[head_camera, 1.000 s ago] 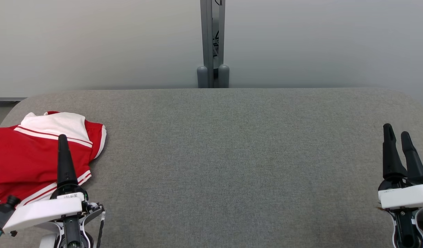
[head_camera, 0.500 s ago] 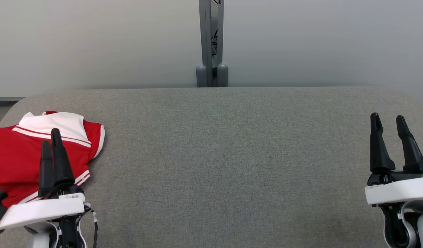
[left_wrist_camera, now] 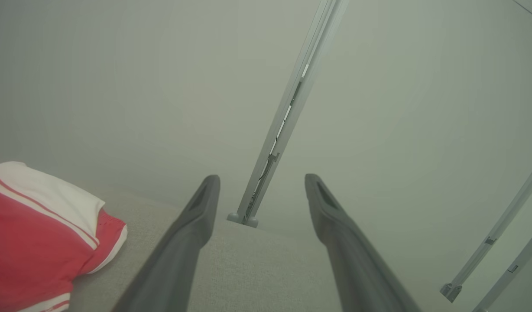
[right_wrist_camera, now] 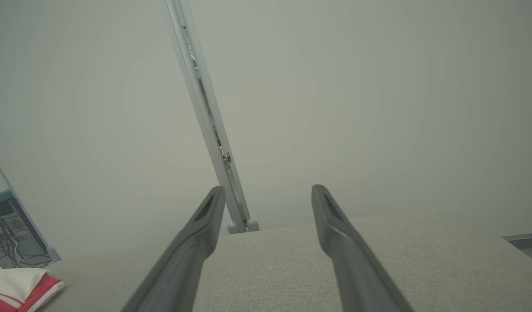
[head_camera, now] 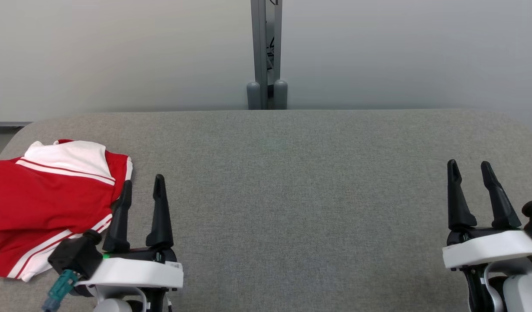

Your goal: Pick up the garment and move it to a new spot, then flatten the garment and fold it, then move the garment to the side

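Red garment (head_camera: 45, 203) (white collar, stripes) lies folded, far left on table.

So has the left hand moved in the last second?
Yes. The left hand shifted right, toward the grey post, from over the red and white shirt to beside its edge.

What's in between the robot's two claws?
Just bare grey table, as the head view shows. The left gripper and right gripper both stand open, and the red garment lies outside the left one.

Your left gripper (head_camera: 143, 180) has slid right, to the edge of the shirt (head_camera: 45, 195). Your right gripper (head_camera: 468, 163) has shifted slightly inward.
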### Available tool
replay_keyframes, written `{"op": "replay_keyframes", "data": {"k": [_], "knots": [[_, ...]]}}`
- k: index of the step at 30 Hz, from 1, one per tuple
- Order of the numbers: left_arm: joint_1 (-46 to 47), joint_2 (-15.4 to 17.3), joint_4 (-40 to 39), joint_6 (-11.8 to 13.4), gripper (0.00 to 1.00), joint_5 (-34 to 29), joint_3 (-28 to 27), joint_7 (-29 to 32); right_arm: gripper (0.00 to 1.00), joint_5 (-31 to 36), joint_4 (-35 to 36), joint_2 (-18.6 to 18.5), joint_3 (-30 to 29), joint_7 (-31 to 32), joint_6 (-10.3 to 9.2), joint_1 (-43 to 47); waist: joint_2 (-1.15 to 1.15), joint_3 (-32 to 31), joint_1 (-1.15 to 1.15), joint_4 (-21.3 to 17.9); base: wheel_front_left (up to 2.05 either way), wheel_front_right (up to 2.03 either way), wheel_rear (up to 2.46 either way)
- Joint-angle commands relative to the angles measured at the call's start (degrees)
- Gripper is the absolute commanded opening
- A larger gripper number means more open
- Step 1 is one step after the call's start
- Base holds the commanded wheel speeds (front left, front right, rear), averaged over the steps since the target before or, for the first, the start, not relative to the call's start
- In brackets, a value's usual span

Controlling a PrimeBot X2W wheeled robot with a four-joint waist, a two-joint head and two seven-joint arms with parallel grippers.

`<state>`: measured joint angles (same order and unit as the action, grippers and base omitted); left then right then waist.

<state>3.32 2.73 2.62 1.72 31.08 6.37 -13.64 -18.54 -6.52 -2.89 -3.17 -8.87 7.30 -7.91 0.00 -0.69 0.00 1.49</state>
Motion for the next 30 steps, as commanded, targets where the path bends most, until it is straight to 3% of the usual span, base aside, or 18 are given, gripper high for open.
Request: {"op": "replay_keyframes", "data": {"k": [1, 8, 14, 30], "knots": [[-0.28, 0.18, -0.03, 1.01, 1.00, -2.55, 0.87, -0.27, 1.00, 1.21, -0.38, -0.19, 0.35, -0.78, 0.24, -0.37, 0.00, -0.01, 0.00, -0.04, 0.00, 0.00, 0.00], [-0.77, 0.20, 3.03, 5.57, 1.00, -10.61, 5.14, -0.53, 1.00, 4.31, -4.96, -0.16, 3.14, -2.15, 0.25, -0.23, 0.00, -0.07, 0.00, -0.38, 0.00, 0.00, 0.00], [-1.17, 0.20, 6.11, 8.11, 1.00, -13.65, 6.34, -0.82, 1.00, 5.33, -9.14, -0.12, 4.22, -3.28, 0.27, -1.02, 0.00, -0.16, 0.00, -0.64, 0.00, 0.00, 0.00], [-1.61, 0.25, 10.81, 9.34, 1.00, -18.69, 6.69, -1.43, 1.00, 9.81, -13.32, -0.23, 6.93, -6.06, 0.31, -2.29, 0.00, -0.01, 0.00, -0.93, 0.00, 0.00, 0.00]]}}
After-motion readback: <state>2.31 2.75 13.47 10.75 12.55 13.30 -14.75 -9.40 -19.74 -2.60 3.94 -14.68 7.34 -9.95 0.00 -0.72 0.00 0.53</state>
